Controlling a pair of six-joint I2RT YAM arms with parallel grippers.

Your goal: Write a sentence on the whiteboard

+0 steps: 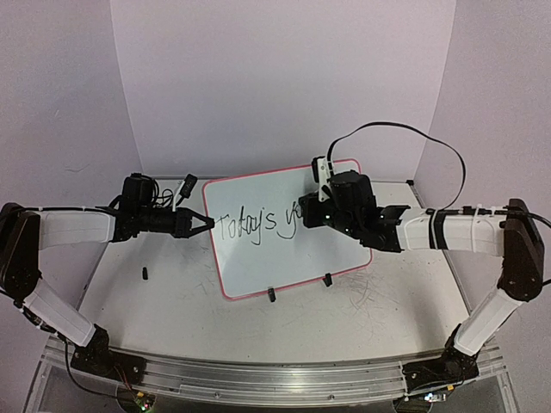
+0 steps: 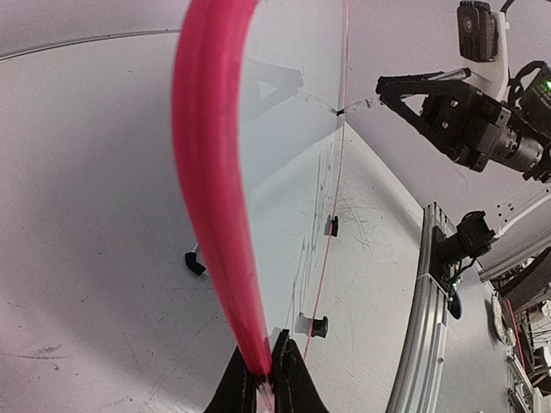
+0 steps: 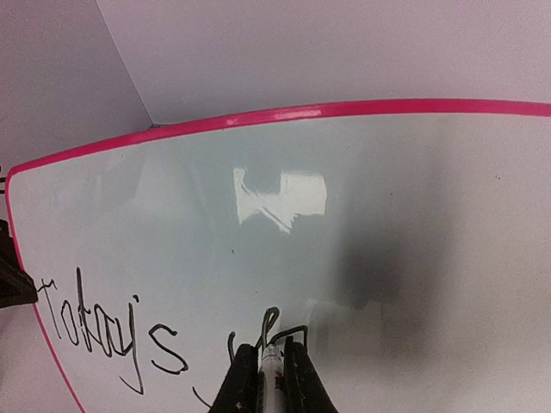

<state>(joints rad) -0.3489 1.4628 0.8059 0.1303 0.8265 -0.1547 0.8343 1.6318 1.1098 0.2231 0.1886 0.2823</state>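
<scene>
The whiteboard (image 1: 258, 254) stands tilted on the table on two black clip feet, its red-pink rim (image 2: 211, 189) running up the left wrist view. My left gripper (image 1: 203, 224) is shut on the board's left edge (image 2: 263, 366). My right gripper (image 1: 317, 208) is shut on a white marker (image 3: 272, 374) with its tip against the board face (image 3: 387, 215). The sentence (image 1: 256, 225) reads "Today's yo" in black script; it shows in the right wrist view (image 3: 103, 331) too, with the last letters just above the marker tip.
A small black cap (image 1: 145, 274) lies on the table left of the board. Grey scribble marks (image 1: 379, 297) cover the tabletop by the board's right foot. White walls close in the back and sides. A black cable (image 1: 405, 129) loops above my right arm.
</scene>
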